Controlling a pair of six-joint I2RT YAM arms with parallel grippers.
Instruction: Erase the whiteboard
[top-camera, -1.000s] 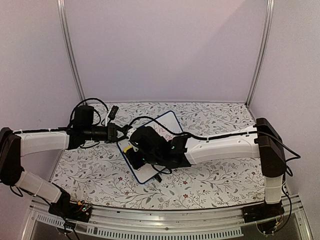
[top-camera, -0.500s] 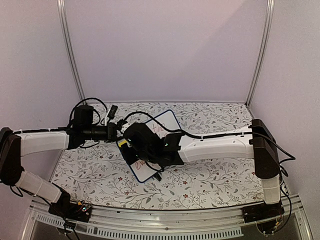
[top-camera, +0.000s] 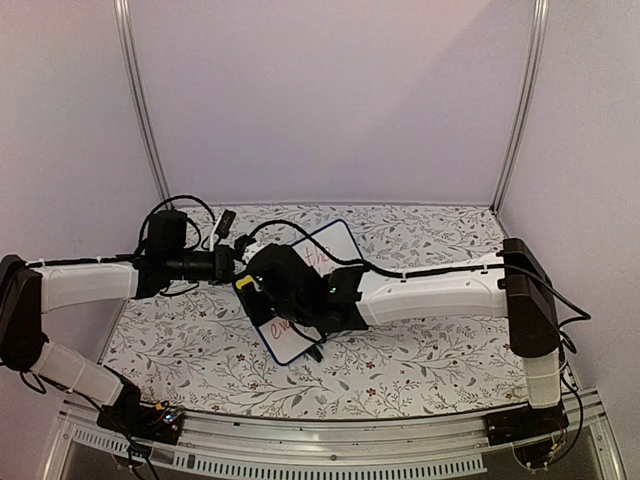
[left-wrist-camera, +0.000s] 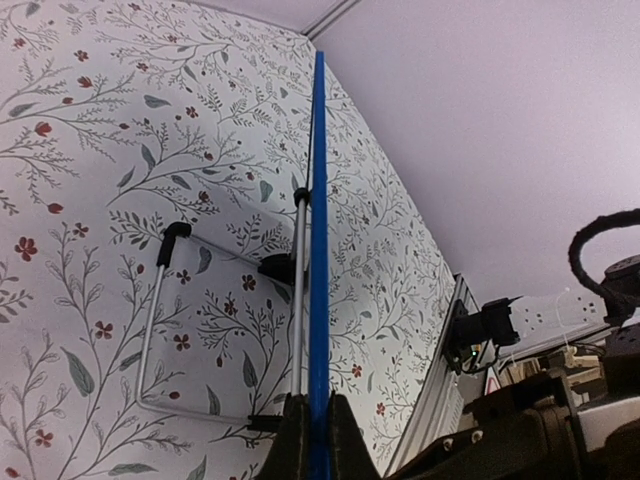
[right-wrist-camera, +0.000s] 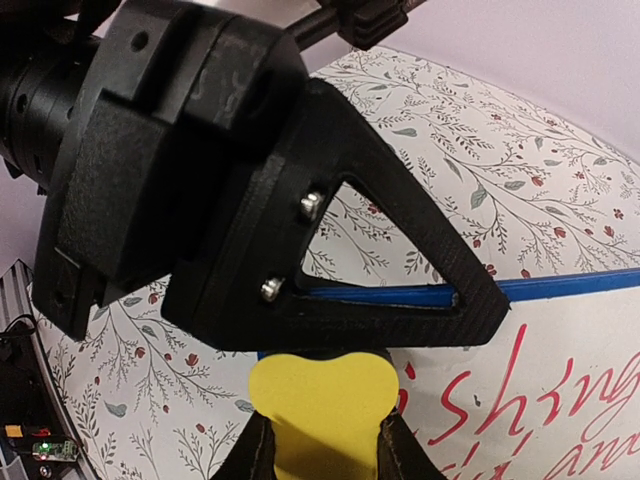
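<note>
The right arm is sitting further left across the whiteboard (top-camera: 326, 246) than a second ago, leaving red writing showing on the board's near part. The right gripper (right-wrist-camera: 322, 445) is squeezing a yellow eraser (right-wrist-camera: 320, 398) just beside that writing, near the board's left edge. The left gripper (left-wrist-camera: 317, 440) is pinching the blue frame there, with the board standing on its wire stand (left-wrist-camera: 150, 330) on the floral tabletop (top-camera: 420, 352).

White arm links (top-camera: 430, 293), black joints (top-camera: 530, 300), looping black cables (top-camera: 186, 198), silver screws (right-wrist-camera: 310, 204)
</note>
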